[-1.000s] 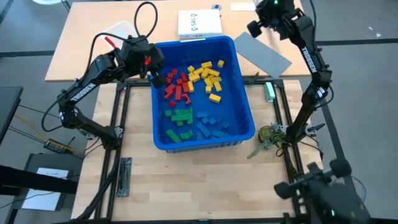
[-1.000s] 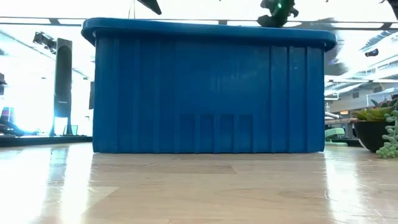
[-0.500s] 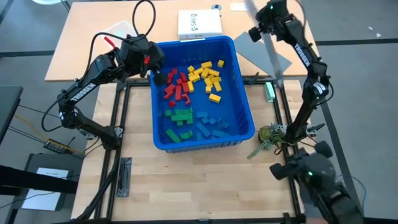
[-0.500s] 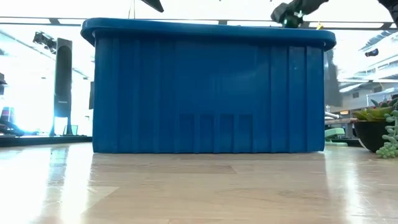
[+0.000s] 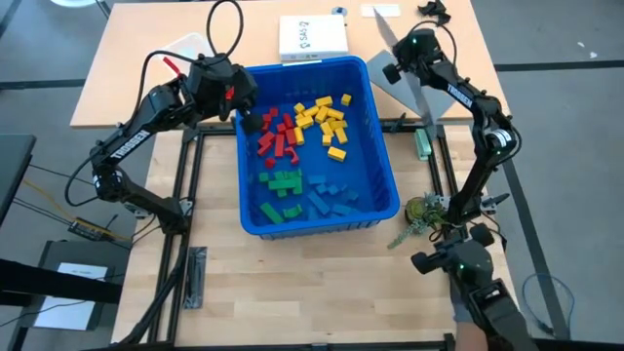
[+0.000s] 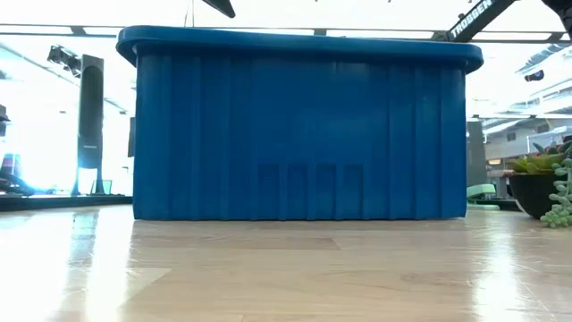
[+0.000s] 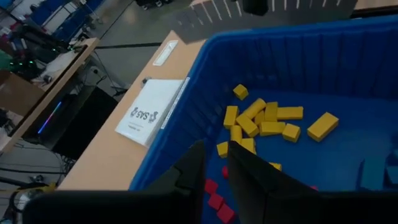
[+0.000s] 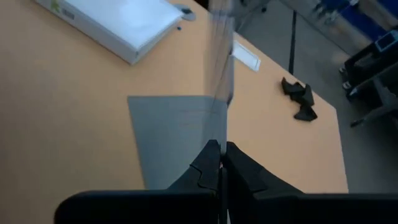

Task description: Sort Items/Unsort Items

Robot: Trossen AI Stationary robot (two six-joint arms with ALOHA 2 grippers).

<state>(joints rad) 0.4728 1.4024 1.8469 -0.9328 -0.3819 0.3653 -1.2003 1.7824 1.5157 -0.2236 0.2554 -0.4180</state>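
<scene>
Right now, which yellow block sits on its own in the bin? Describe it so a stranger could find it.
Look into the large blue bin in the middle of the table. Find the yellow pile near its far right corner. The lone yellow block lies apart on bare floor, on the pile's near side, touching nothing.

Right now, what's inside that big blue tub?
The blue bin holds small toy blocks grouped by colour: red blocks, yellow blocks, green blocks and blue blocks. From table height its solid wall hides them all.
</scene>
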